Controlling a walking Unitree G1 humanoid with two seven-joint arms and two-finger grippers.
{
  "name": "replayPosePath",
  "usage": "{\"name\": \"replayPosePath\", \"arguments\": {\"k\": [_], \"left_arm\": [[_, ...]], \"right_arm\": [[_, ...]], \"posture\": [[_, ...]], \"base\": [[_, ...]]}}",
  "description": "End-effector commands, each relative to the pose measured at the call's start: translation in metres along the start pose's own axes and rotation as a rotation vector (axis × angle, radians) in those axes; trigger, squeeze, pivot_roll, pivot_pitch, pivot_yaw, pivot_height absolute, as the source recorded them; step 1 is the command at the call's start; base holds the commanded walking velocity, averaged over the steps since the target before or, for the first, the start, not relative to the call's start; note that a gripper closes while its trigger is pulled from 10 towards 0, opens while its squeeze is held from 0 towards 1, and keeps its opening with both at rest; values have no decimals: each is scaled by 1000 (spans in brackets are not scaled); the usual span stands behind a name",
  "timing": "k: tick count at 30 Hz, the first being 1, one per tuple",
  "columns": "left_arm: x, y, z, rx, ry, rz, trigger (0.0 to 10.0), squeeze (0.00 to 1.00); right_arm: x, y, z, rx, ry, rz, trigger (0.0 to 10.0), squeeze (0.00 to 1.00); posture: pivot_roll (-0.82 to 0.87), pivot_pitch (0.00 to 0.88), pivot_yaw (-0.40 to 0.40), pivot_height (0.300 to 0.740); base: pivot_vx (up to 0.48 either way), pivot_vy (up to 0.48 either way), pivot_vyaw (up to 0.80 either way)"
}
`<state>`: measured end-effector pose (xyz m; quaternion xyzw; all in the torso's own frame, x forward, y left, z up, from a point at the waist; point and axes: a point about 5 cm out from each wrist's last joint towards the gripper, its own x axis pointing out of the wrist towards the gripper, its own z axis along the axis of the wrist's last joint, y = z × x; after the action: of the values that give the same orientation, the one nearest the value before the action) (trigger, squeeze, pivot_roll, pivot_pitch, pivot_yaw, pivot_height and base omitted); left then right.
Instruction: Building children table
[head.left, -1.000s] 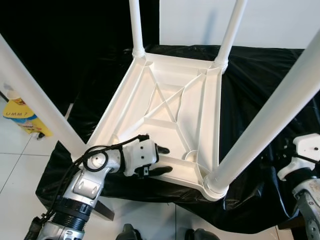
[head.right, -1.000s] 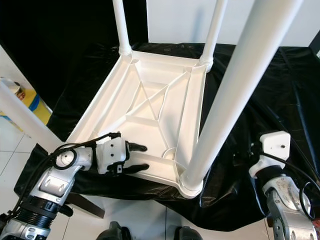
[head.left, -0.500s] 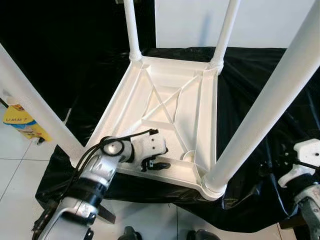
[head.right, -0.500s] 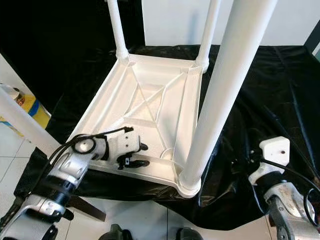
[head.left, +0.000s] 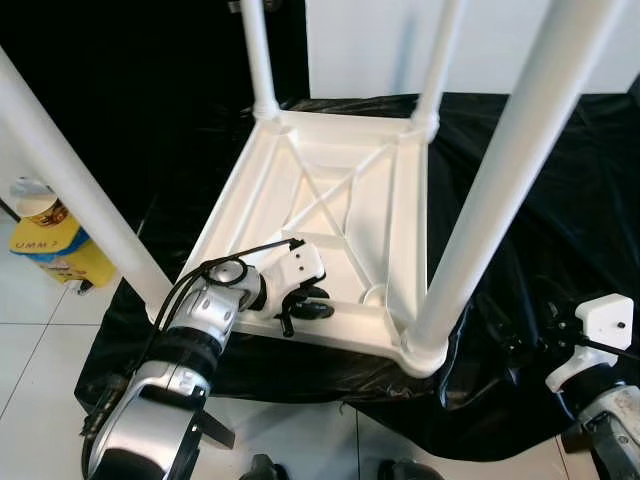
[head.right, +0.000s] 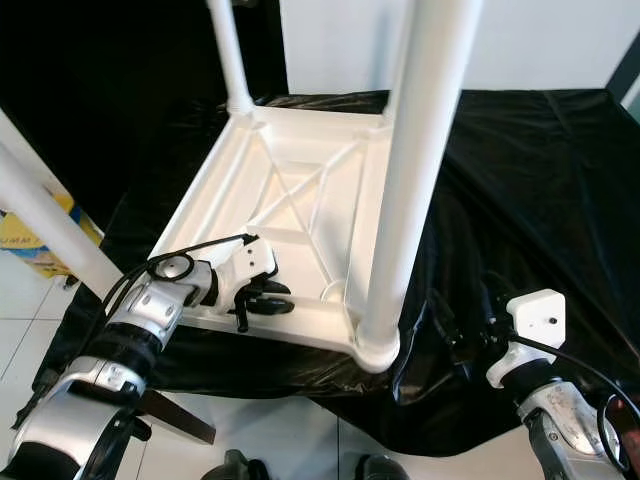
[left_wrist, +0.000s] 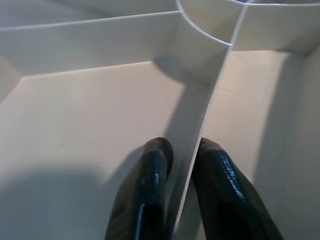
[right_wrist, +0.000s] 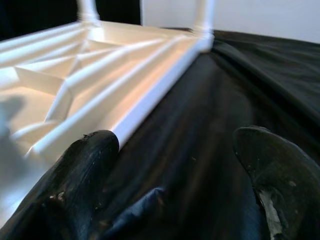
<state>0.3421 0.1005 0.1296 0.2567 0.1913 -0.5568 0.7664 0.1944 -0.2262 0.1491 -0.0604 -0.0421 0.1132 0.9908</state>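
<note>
Basically, black cloth (head.left: 560, 170) carried the upturned white table (head.left: 330, 200), open cloth right of it. Left gripper (left_wrist: 181, 150) had reached deeper than before, pinching a rib (left_wrist: 200, 135) near the table's front edge. Right gripper (right_wrist: 175, 165) hung spread, front-right.

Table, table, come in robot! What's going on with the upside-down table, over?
Left gripper pinching a rib of the white table, near edge. Right gripper open, off to the side over the black sheet. All four legs in.
</note>
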Motion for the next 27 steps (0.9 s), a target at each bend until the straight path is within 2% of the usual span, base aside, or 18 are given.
{"name": "replayPosePath", "arguments": {"k": [1,6,12,13,16,17,18,19,20,21,22,24,25,26,27], "left_arm": [[-17,36,-8,-55,28,664,10000,0],[-15,37,-3,-41,13,659,10000,0],[-10,36,2,-59,-29,612,10000,0],[-9,35,3,-91,-56,591,10000,1000],[-8,32,7,-93,-105,545,10000,1000],[-8,31,9,-69,-115,536,10000,1000],[-8,31,9,-69,-115,536,10000,1000],[-9,28,13,-38,-141,513,10000,424],[-9,28,13,-38,-141,513,10000,424],[-10,25,15,-21,-167,497,10000,0],[-10,25,15,-21,-167,497,10000,0],[-18,18,23,-12,-266,457,10000,0],[-18,18,23,-12,-266,457,10000,0],[-23,13,27,-7,-320,431,10000,0],[-23,13,27,-7,-320,431,10000,0]], "right_arm": [[-1,3,2,-9,-10,-4,10000,0],[-5,1,1,-15,-5,-18,10000,0],[-13,-1,1,-32,23,33,10000,0],[-14,-1,1,-33,28,47,10000,0],[-16,-2,1,-27,39,71,10000,0],[-18,-3,1,-25,53,91,10000,1000],[-18,-3,1,-25,53,91,10000,1000],[-21,-3,0,-32,66,115,10000,1000],[-21,-3,0,-32,66,115,10000,1000],[-23,-3,0,-36,75,131,10000,1000],[-23,-3,0,-36,75,131,10000,1000],[-24,-3,-1,-47,88,174,10000,980],[-24,-3,-1,-47,88,174,10000,980],[-21,-1,0,-46,89,206,10000,0],[-21,-1,0,-46,89,206,10000,0]], "posture": [[-154,108,46,740],[-161,104,47,740],[-177,96,58,740],[-179,95,60,740],[-183,91,65,740],[-183,87,65,740],[-183,87,65,740],[-184,85,65,740],[-184,85,65,740],[-184,80,64,740],[-184,80,64,740],[-182,76,64,740],[-182,76,64,740],[-173,67,61,740],[-173,67,61,740]], "base": [[0,0,0],[0,0,0],[0,0,0],[0,0,0],[0,0,0],[0,0,0],[0,0,0],[0,0,0],[0,0,0],[0,0,0],[0,0,0],[0,0,0],[0,0,0],[0,0,0],[0,0,0]]}}
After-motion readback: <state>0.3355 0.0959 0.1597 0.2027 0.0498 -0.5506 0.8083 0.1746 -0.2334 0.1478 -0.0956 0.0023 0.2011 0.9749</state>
